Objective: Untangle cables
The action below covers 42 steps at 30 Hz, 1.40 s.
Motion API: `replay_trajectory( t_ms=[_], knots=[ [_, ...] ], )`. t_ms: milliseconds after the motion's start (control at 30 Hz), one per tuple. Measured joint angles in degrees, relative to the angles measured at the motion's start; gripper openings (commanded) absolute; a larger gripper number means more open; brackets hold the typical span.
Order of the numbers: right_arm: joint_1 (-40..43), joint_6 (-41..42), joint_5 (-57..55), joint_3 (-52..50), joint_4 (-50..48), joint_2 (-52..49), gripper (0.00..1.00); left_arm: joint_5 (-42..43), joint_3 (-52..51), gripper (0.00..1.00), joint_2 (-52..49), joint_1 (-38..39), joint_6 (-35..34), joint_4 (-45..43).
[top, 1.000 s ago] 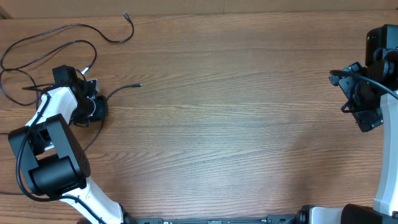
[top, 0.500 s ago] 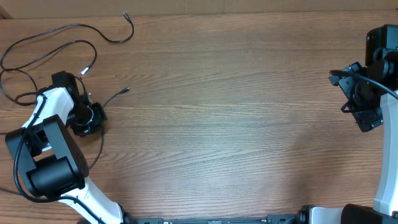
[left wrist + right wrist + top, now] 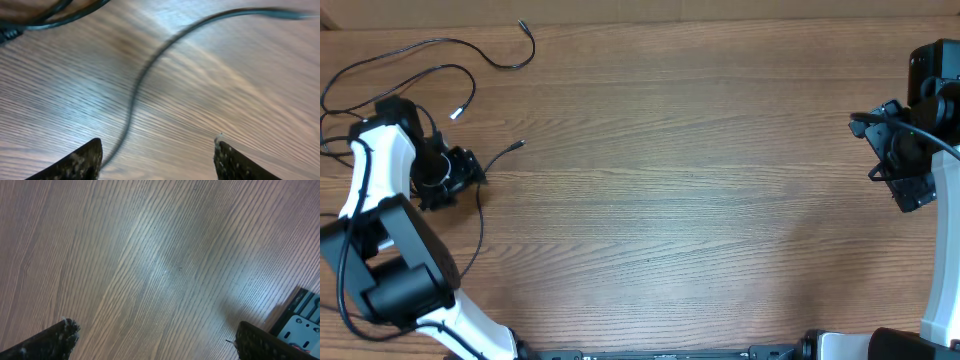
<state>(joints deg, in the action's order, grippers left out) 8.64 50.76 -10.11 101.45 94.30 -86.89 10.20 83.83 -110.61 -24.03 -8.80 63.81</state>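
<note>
Thin black cables [image 3: 395,60] lie in loose loops at the table's far left corner, with a silvery white tip [image 3: 457,114] and a plug end [image 3: 523,143] pointing right. Another strand [image 3: 480,225] runs toward the front edge. My left gripper [image 3: 468,172] hovers low beside the loops. In the left wrist view its jaws stand wide apart around the left gripper's midpoint [image 3: 157,152], and one blurred cable [image 3: 145,80] lies on the wood, passing close by the left finger [image 3: 75,162] without being pinched. My right gripper [image 3: 905,172] hangs open at the far right over bare wood, seen open too in its own view [image 3: 155,337].
The wooden table [image 3: 700,190] stretches between the two arms. One more cable end [image 3: 522,25] lies near the back edge. A black-and-metal fixture [image 3: 302,317] shows at the right wrist view's lower right. The left arm's own thicker cord [image 3: 350,240] loops beside its base.
The left gripper has opened and let go of the cable it held, and the arm has swung left and back. The cable's plug end slid left. The right arm is still.
</note>
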Motion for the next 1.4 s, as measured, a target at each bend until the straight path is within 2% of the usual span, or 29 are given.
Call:
replay_trajectory(
  t_ms=[167, 300, 467, 567, 667, 733, 867, 1033, 1267, 1400],
  knots=[
    [0.0, 0.0, 0.0, 0.0, 0.0, 0.0, 1.00, 12.4, 1.2, 0.77, 12.7, 2.1, 5.6, 1.2],
    [0.0, 0.0, 0.0, 0.0, 0.0, 0.0, 1.00, 17.7, 2.1, 0.88, 21.8, 12.3, 11.6, 1.6],
    [0.0, 0.0, 0.0, 0.0, 0.0, 0.0, 1.00, 10.6, 2.1, 0.91, 23.4, 28.7, 13.7, 3.1],
    [0.0, 0.0, 0.0, 0.0, 0.0, 0.0, 1.00, 8.3, 2.1, 0.91, 24.1, 31.7, 12.1, 3.0],
    [0.0, 0.0, 0.0, 0.0, 0.0, 0.0, 1.00, 6.4, 2.0, 0.93, 29.4, 31.9, 9.4, 2.6],
    [0.0, 0.0, 0.0, 0.0, 0.0, 0.0, 1.00, 3.2, 2.1, 0.95, 36.6, 31.9, 8.6, 2.9],
    [0.0, 0.0, 0.0, 0.0, -0.1, 0.0, 1.00, -2.8, 2.1, 0.96, 47.6, 31.9, 7.6, 7.8],
    [0.0, 0.0, 0.0, 0.0, 0.0, 0.0, 1.00, -12.1, 2.1, 1.00, 55.4, 31.9, -0.7, 12.1],
    [0.0, 0.0, 0.7, 0.0, -0.9, 0.0, 1.00, -15.1, 2.1, 1.00, 66.7, 31.9, -2.1, 16.6],
    [0.0, -0.8, 8.1, 0.0, -1.7, 0.0, 1.00, -15.4, 2.1, 1.00, 67.4, 31.9, -2.3, 20.3]
  ],
)
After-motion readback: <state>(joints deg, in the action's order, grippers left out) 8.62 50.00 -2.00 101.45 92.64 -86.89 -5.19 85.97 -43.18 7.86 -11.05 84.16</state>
